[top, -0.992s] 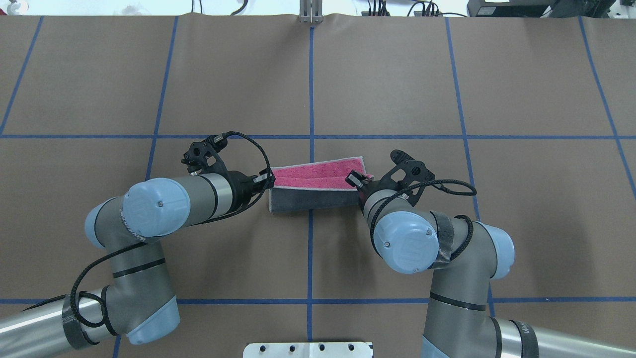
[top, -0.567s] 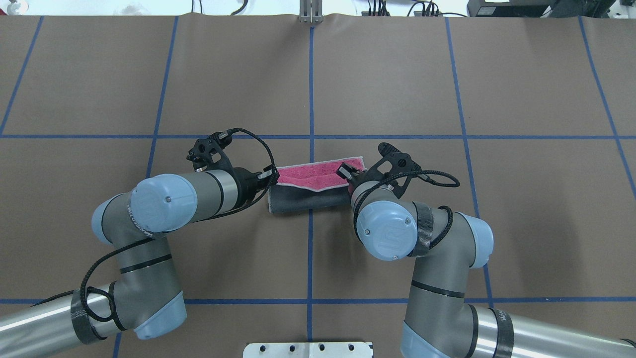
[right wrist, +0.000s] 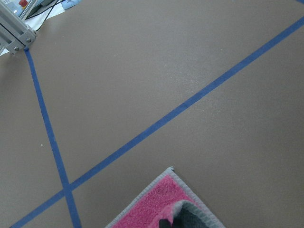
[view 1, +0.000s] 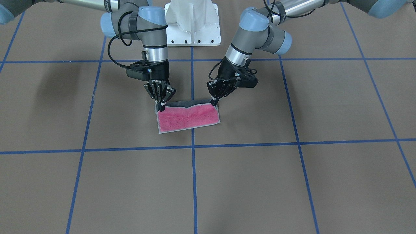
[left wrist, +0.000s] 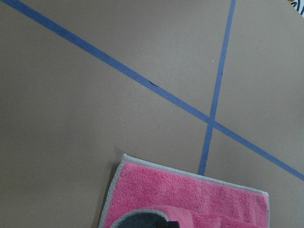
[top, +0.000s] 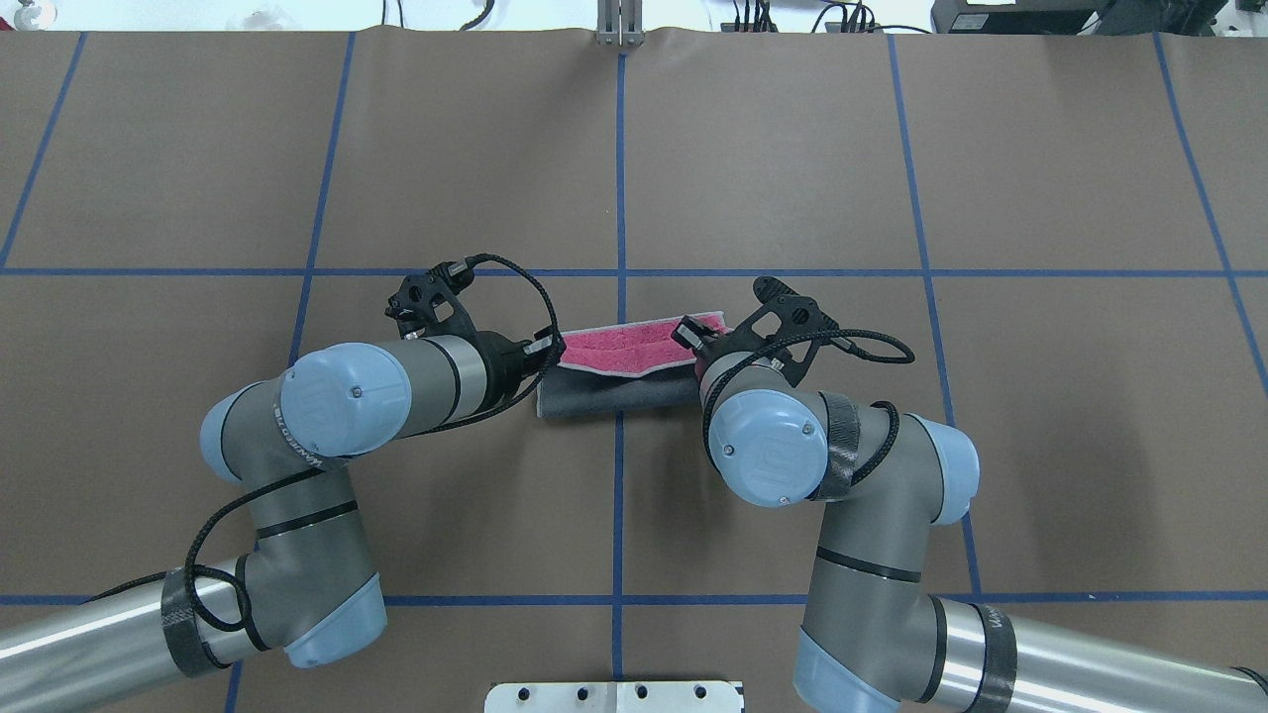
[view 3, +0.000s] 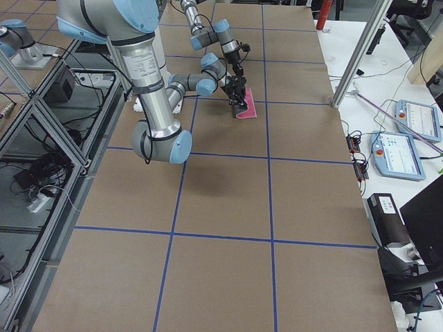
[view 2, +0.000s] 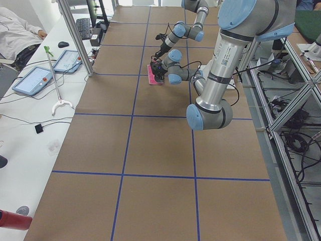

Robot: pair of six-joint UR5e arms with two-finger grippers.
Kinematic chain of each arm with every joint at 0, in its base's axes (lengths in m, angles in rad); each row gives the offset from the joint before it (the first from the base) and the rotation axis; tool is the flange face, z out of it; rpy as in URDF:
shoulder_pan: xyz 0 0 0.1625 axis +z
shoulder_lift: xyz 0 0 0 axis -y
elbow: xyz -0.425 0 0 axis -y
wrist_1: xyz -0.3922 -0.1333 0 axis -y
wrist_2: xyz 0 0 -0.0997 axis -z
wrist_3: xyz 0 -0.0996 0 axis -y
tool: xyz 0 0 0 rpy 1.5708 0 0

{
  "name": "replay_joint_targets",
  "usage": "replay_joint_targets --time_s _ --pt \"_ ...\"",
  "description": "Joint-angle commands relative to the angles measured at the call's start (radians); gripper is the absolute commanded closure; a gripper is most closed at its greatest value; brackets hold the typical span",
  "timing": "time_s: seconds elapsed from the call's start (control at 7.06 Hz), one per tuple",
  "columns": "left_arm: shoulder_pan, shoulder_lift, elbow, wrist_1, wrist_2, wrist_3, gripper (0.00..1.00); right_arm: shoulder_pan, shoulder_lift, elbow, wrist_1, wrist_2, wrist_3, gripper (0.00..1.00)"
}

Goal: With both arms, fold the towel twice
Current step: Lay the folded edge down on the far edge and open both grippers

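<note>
The towel (view 1: 188, 118) lies at the table's middle, pink face up, with its dark grey underside (top: 614, 394) rolled up along the robot's side. My left gripper (view 1: 214, 103) is shut on one raised corner of that edge. My right gripper (view 1: 161, 109) is shut on the other corner. From overhead, the left gripper (top: 552, 349) and right gripper (top: 696, 347) hold the grey flap over the pink strip (top: 634, 345). The left wrist view shows the pink face (left wrist: 190, 199) with a grey curl at the bottom. A pink corner (right wrist: 154, 206) shows in the right wrist view.
Blue tape lines (top: 620, 178) divide the brown table cover into squares. The white pedestal (view 1: 192, 22) stands at the robot's edge. Beyond the far edge, a side bench holds tablets (view 2: 35, 79) and a grabber stick, with a person's sleeve (view 2: 15, 30) nearby.
Both grippers have carried the towel's near edge away from the robot. The grey flap now covers more of the pink face. The right arm's elbow swung inward.
</note>
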Motion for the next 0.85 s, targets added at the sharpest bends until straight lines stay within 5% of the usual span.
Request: replay_joint_targets --time_s 0.0,0.28,0.42,0.57,0.71 --pt "-0.002 0.000 0.001 -0.001 0.000 0.000 1.00 0.006 0.001 -0.014 0.015 0.001 -0.007 0.95" --pt "-0.003 0.000 0.010 -0.001 0.002 0.000 1.00 0.011 0.003 -0.014 0.017 0.001 -0.007 0.78" --pt "-0.008 0.000 0.023 -0.001 0.003 0.000 1.00 0.014 0.003 -0.014 0.017 0.001 -0.007 0.56" --pt "-0.012 0.000 0.027 -0.001 0.003 -0.002 1.00 0.020 0.004 -0.014 0.016 0.001 -0.022 0.03" --pt "-0.015 0.000 0.041 -0.003 0.005 -0.002 0.28 0.035 0.035 -0.023 0.016 0.025 -0.056 0.00"
